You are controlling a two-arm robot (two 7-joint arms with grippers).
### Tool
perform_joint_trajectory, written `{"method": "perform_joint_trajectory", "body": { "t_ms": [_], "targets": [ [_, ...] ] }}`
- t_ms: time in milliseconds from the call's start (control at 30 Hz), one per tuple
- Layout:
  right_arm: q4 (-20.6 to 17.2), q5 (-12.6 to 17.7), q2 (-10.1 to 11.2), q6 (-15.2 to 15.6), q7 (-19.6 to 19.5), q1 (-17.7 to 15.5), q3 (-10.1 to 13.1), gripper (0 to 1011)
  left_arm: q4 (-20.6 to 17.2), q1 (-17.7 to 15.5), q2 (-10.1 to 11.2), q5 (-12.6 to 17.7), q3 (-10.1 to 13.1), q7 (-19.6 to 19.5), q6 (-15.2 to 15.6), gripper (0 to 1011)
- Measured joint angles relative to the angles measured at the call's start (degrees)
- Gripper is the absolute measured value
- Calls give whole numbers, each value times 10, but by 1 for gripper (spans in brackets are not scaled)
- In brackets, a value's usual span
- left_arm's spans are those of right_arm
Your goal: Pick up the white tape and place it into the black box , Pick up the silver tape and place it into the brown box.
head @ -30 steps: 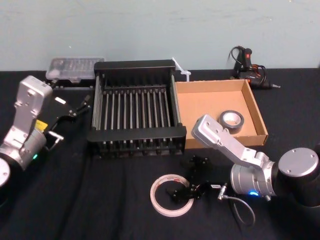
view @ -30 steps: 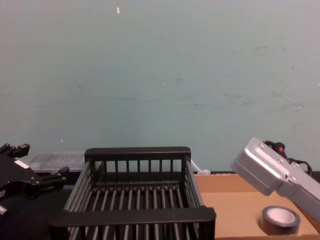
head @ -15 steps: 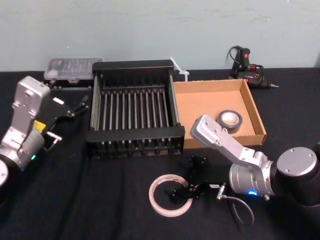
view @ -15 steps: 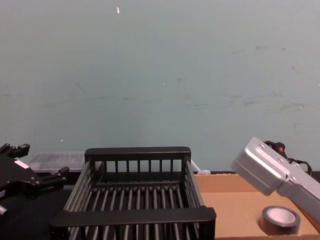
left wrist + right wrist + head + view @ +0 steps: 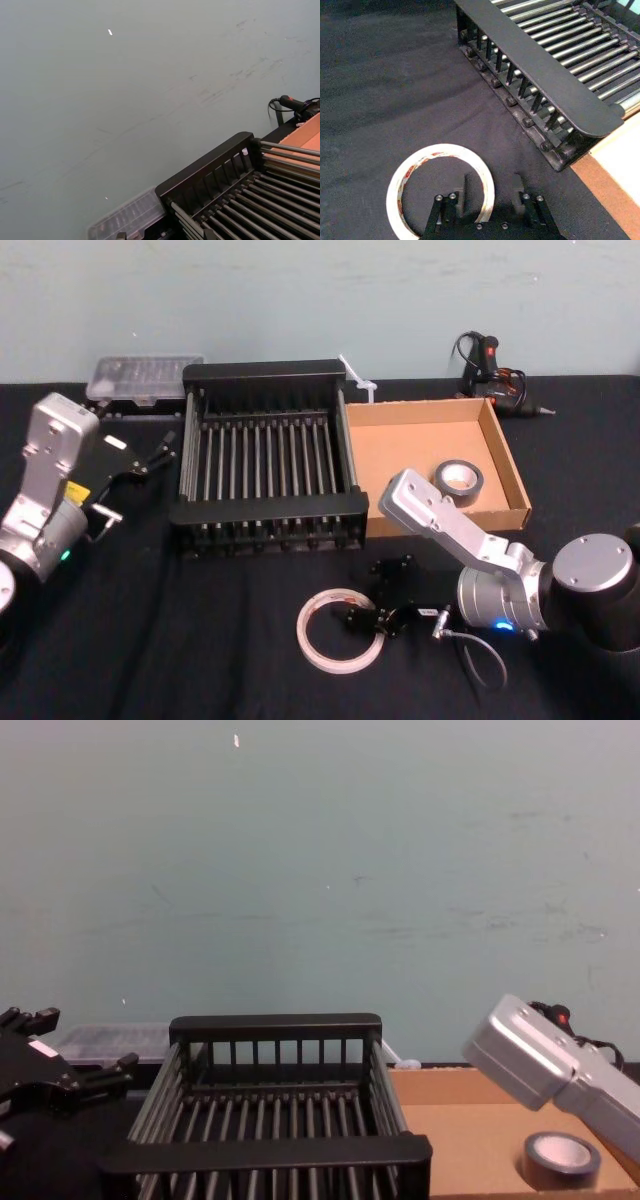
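White tape point(image 5: 440, 149): flat on the black tablecloth point(image 5: 200, 640), near the front rim of the black box point(image 5: 270, 505), not yet lifted. Probably light and stiff, though thin-walled and glossy. Best pinched across the band, one finger inside, one outside. Right gripper point(image 5: 491, 189) placed just so, fingers spread and straddling the tape's near side, not clamped. Plain from the right wrist; from the head, merely gripper over tape, yet the wider layout: silver tape point(image 5: 460, 478) already inside the brown box point(image 5: 400, 445). Left gripper point(image 5: 158, 452) parked left of the black box, fingers apart.
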Motion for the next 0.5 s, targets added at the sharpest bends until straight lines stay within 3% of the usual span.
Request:
{"method": "perform_joint_trajectory", "body": {
  "t_ms": [433, 500],
  "targets": [
    [0, 0, 0, 0, 0, 0, 0, 144, 0, 0, 0, 0, 0, 0, 0, 1001],
    [0, 0, 0, 0, 0, 0, 0, 112, 0, 0, 0, 0, 0, 0, 0, 1001]
  ]
}}
